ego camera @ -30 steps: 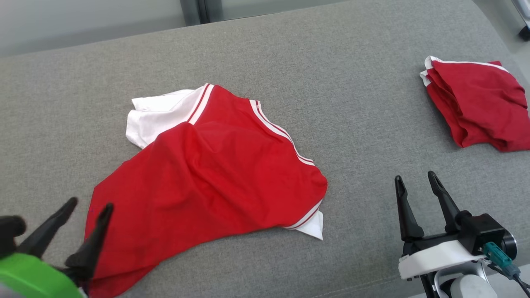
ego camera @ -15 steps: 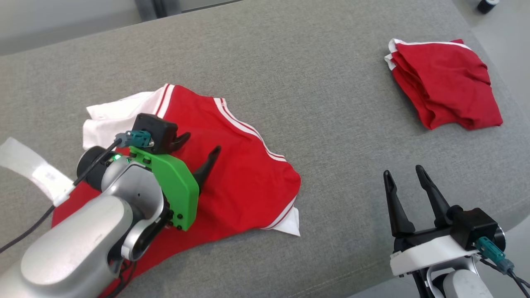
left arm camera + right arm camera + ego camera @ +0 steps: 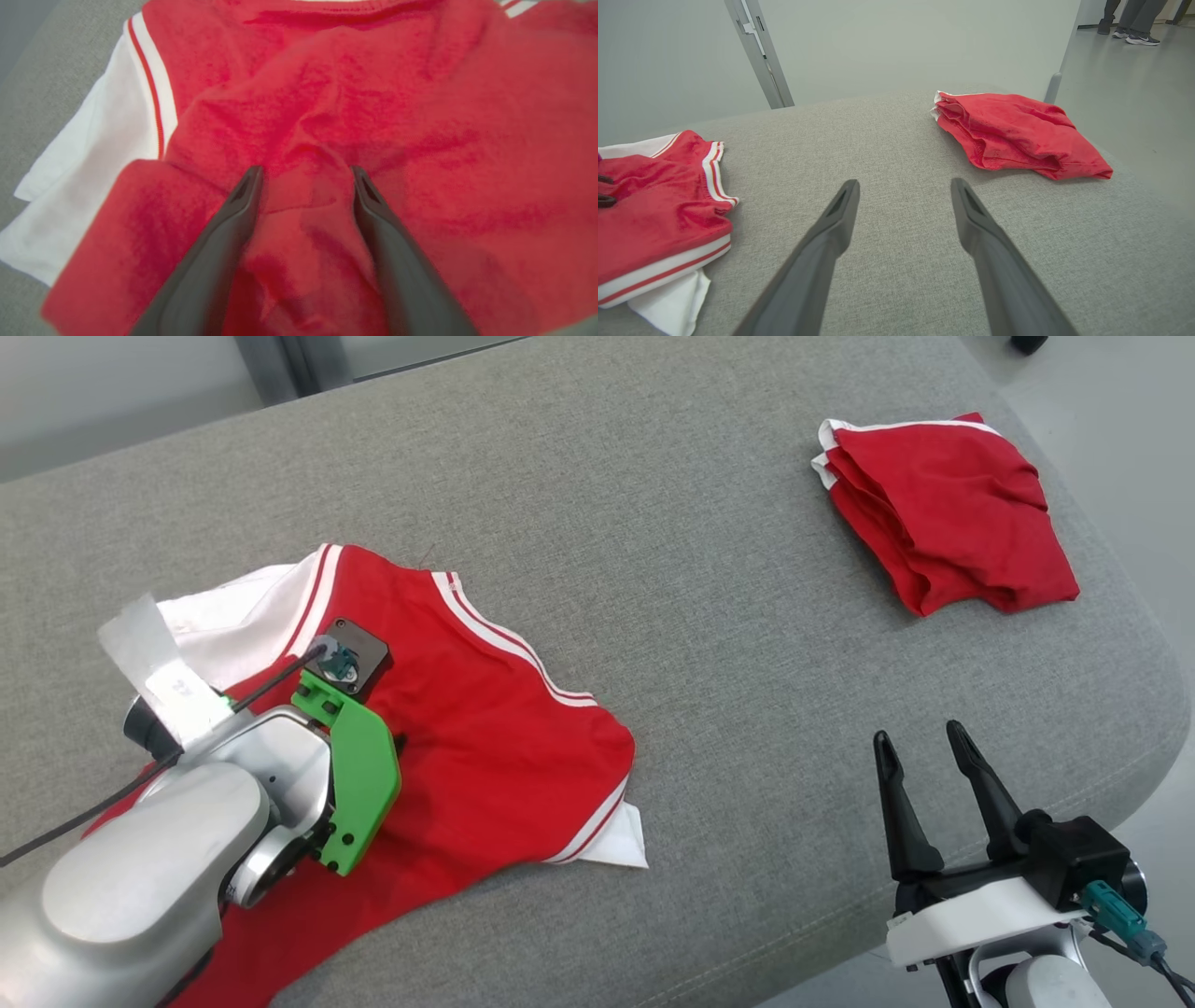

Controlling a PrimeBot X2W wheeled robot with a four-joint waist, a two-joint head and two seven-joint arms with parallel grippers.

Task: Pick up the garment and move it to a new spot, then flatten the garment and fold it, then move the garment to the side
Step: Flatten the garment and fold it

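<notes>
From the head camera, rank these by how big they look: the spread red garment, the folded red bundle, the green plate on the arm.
1. Spread red garment, though the left arm hides part.
2. Folded red bundle.
3. Green plate, smallest despite sitting nearer the camera.

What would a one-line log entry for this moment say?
left gripper: open, tips on the spread red-and-white garment | right gripper: open, empty, at front edge of the grey cushion | folded red garment: far right, apart
</notes>
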